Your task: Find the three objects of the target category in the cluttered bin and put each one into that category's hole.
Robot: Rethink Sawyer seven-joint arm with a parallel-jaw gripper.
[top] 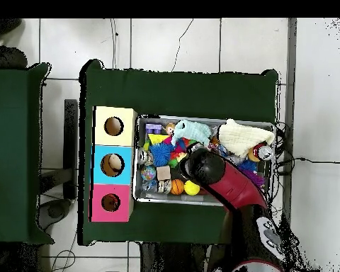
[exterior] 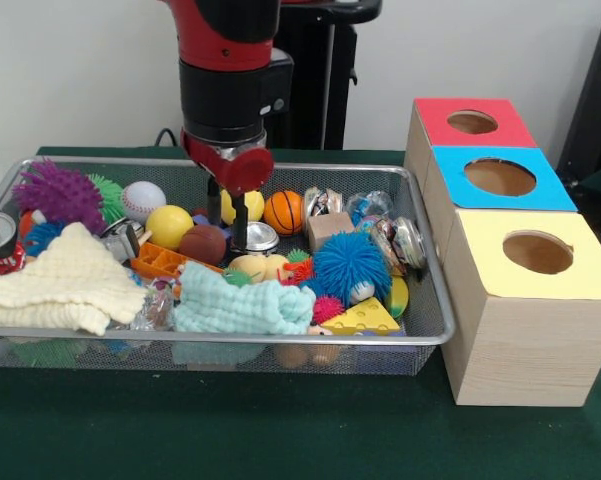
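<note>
The silver wire-mesh bin (exterior: 432,338) sits on the green table, full of mixed toys. My gripper (exterior: 227,230) hangs inside it near the back middle, open and empty, its two dark fingers (exterior: 240,225) apart. The tips stand just above a brown ball (exterior: 204,243) and a silver lid (exterior: 261,238), with a yellow ball (exterior: 252,204) behind them. Nearby lie an orange basketball (exterior: 284,212), a baseball (exterior: 143,200) and another yellow ball (exterior: 169,226). In the overhead view the arm's head (top: 201,166) hides the gripper over the bin (top: 201,119).
Three wooden boxes with holes stand right of the bin: red top (exterior: 472,122), blue top (exterior: 500,177), yellow top (exterior: 537,252). The bin also holds a cream cloth (exterior: 60,285), a teal cloth (exterior: 242,305), a blue fuzzy ball (exterior: 352,265), a cheese wedge (exterior: 362,318) and a purple spiky ball (exterior: 60,193).
</note>
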